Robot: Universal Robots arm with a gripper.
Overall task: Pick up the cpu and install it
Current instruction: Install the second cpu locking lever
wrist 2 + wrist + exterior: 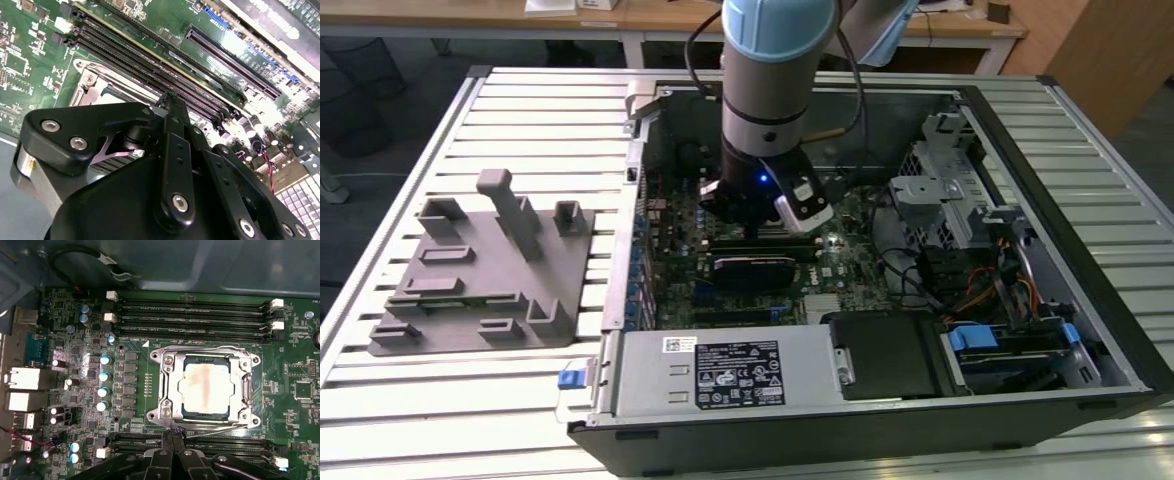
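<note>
The cpu (207, 390) already sits in its socket (165, 390) on the green motherboard (300, 390), and the pincer (172, 432) hangs just beside it, closed and holding nothing.

Flat square cpu (206, 387) with dull silver-grey metal top, a faint reddish smear down its middle, lies level and seated inside the silver metal socket frame (165, 385) on the green motherboard (295, 390), below me.

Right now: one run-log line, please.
cpu: seated in socket frame | end effector: shut, empty, beside socket | case: open
</note>
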